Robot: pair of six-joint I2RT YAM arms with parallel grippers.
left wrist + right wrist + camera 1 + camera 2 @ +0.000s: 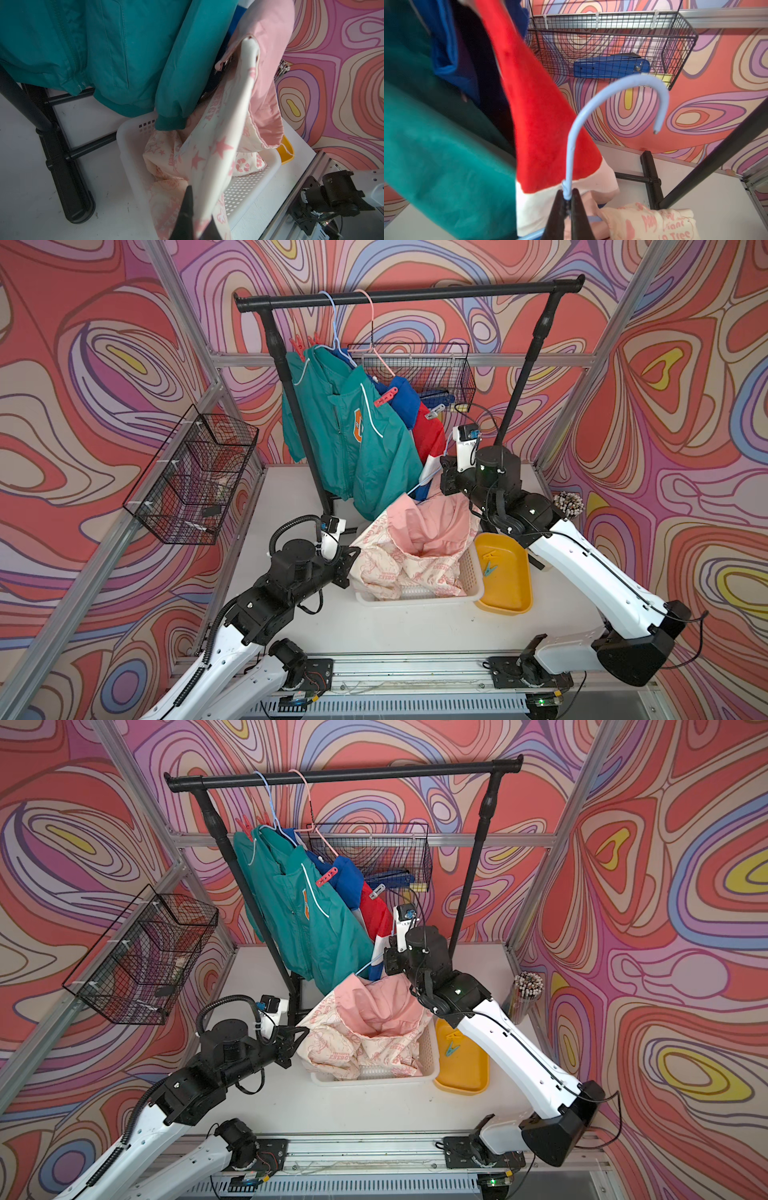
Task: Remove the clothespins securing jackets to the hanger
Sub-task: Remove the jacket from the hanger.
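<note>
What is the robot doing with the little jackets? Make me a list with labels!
Left fingers: shut on the pink jacket
Right fingers: shut on the light-blue hanger
Pink jacket: partly in the white basket
On the rack: teal jacket, blue-red jacket
Clipped on: coral clothespin on the teal jacket, grey clothespin on the blue-red jacket
Yellow tray: teal clothespin inside

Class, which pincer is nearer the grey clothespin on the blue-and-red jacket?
Right. The right pincer, shut on the blue hanger, sits just below the grey clothespin; the left pincer, gripping the pink jacket, is much farther off.
</note>
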